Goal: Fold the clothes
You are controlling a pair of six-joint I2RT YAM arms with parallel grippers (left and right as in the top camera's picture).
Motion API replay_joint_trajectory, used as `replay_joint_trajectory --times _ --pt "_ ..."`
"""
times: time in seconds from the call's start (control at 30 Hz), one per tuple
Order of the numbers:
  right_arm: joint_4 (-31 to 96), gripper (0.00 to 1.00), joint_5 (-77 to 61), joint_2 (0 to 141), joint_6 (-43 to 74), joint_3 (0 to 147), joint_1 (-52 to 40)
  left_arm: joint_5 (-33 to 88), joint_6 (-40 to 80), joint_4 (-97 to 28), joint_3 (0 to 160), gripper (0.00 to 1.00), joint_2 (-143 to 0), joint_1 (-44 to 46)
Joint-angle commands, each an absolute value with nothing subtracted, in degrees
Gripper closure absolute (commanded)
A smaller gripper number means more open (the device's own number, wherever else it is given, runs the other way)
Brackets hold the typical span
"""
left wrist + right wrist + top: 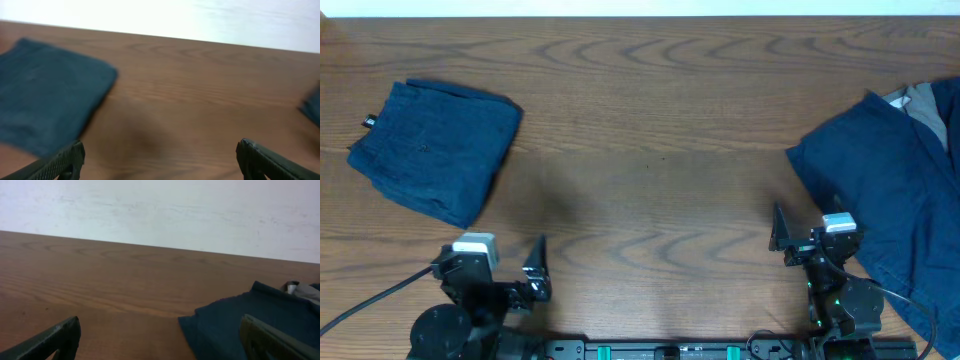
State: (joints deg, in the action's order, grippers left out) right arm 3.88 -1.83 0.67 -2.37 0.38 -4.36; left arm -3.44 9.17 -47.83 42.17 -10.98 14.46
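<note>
A folded navy garment (435,150) lies at the far left of the table; it also shows in the left wrist view (45,102). An unfolded navy garment (890,190) lies spread at the right edge, with a grey lining or tag (920,100) showing at its top; it also shows in the right wrist view (250,322). My left gripper (505,262) is open and empty near the front edge, below the folded garment. My right gripper (805,232) is open and empty at the front right, just beside the unfolded garment's left edge.
The wooden table (650,160) runs between the two garments. Its far edge meets a white wall (160,210). A black cable (365,300) trails from the left gripper at the front left.
</note>
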Motion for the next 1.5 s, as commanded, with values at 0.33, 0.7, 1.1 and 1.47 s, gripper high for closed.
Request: replay_joint_trajectory --times 0.33,0.7,1.1,1.47 --pt "4.1 0.01 -1.91 0.32 -3.29 0.32 -4.93 -5.19 9.02 -29.98 21.39 0.02 -4.67 1.78" --pt "4.1 0.01 -1.91 0.32 -3.29 0.32 -4.93 -6.15 8.58 -0.93 5.76 0.02 -0.1 1.63" --pt "4.1 0.01 -1.91 0.32 -3.29 0.32 -4.93 -3.2 2.11 2.98 0.21 0.02 -0.1 1.5" --pt "4.1 0.01 -1.91 0.32 -3.29 0.32 -4.93 -1.85 3.29 -4.08 0.21 0.02 -0.1 1.06"
